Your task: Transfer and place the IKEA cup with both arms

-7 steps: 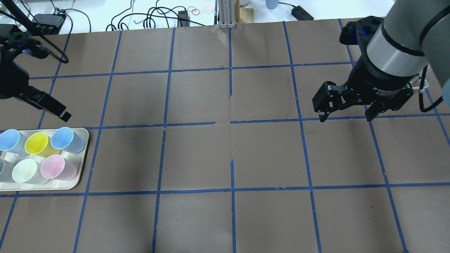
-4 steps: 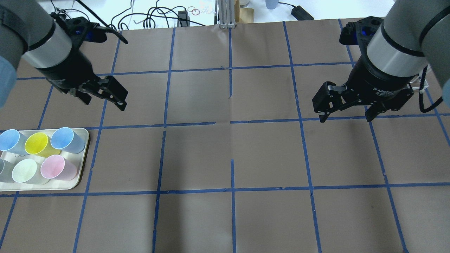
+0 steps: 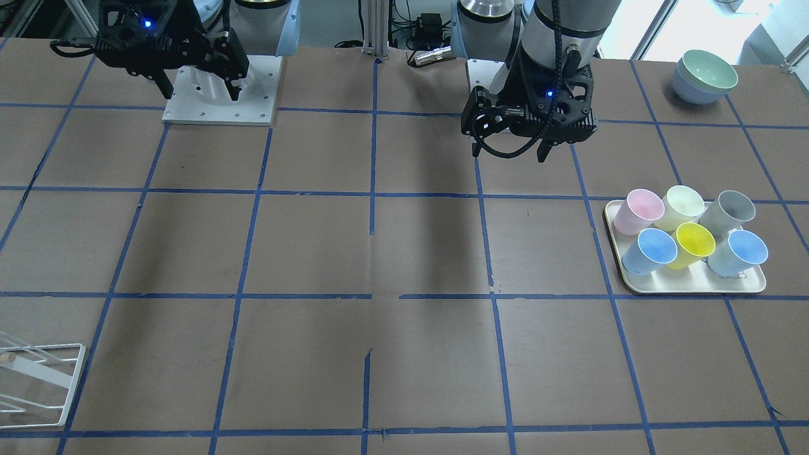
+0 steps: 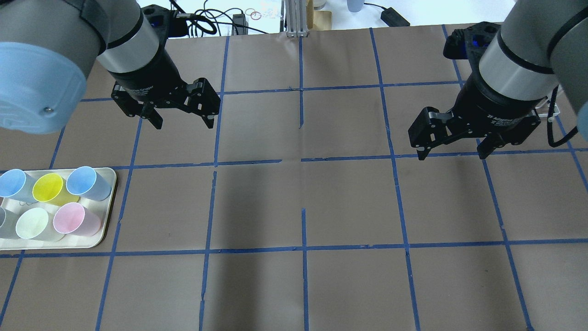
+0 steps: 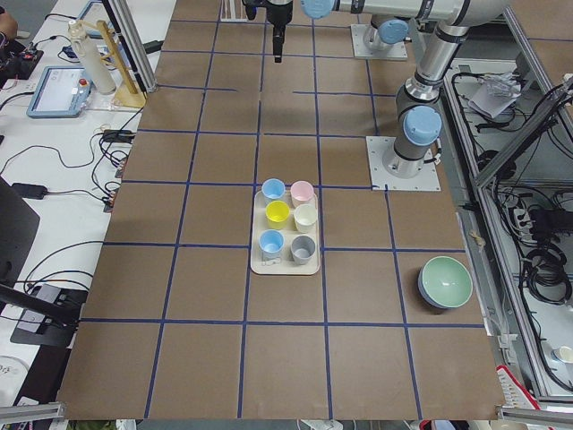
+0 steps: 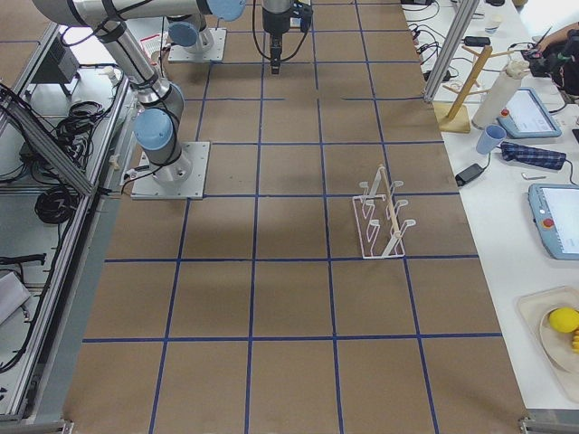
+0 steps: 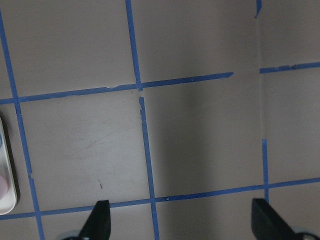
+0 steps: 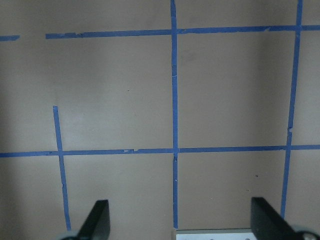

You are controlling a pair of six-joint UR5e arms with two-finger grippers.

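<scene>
The IKEA cup [image 4: 32,223], pale cream-green, stands upright in the front row of a cream tray [image 4: 109,202] at the table's left, between a pink cup [image 4: 69,218] and a grey cup [image 3: 733,208]. It also shows in the front-facing view [image 3: 684,202]. My left gripper [image 4: 183,123] is open and empty, high over the table, behind and to the right of the tray. My right gripper [image 4: 451,155] is open and empty over the right half of the table. Both wrist views show only taped paper between the open fingers [image 7: 97,222].
Two blue cups [image 4: 85,181] and a yellow cup [image 4: 47,187] fill the tray's back row. Stacked bowls [image 3: 705,76] sit near the left arm's side. A white wire rack [image 3: 31,379] stands on the right arm's side. Blue tape lines grid the brown table.
My left arm has swung in from the table's left edge toward the middle, its gripper still open. The right arm and the cups have not moved.
</scene>
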